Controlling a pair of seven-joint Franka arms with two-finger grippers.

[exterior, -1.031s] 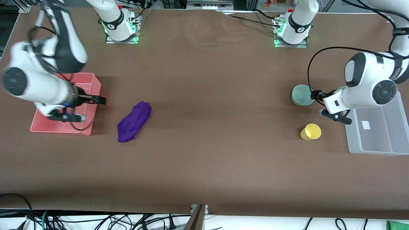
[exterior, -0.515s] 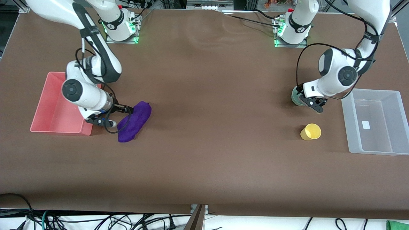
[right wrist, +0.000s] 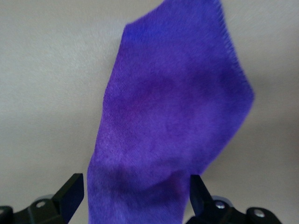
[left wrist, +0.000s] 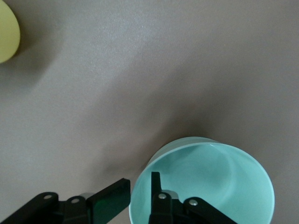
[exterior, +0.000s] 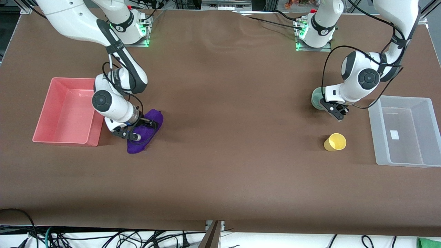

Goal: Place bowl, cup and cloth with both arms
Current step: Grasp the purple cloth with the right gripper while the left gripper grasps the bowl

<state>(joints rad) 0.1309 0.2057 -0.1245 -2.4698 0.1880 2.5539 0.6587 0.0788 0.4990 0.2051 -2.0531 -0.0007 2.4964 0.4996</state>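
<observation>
The purple cloth point(exterior: 151, 121) lies on the table beside the pink bin. My right gripper point(exterior: 140, 128) is down over the cloth's middle, open, with one finger point(right wrist: 70, 193) on each side of the cloth point(right wrist: 173, 116). The mint-green bowl point(exterior: 315, 98) stands upright toward the left arm's end. My left gripper point(exterior: 330, 107) is partly closed at the bowl's rim point(left wrist: 140, 186); one finger point(left wrist: 156, 184) is inside the bowl and the other outside its wall. The yellow cup point(exterior: 335, 142) lies nearer the front camera than the bowl, and its edge shows in the left wrist view point(left wrist: 7, 32).
A pink bin point(exterior: 44, 113) stands at the right arm's end of the table, next to the cloth. A clear plastic bin point(exterior: 427, 137) stands at the left arm's end, beside the bowl and cup. Brown table between them.
The right gripper moved from over the pink bin to down over the cloth. The left gripper moved from beside the clear bin to the bowl's rim. The bowl has shifted slightly; cup and cloth have stayed put.
</observation>
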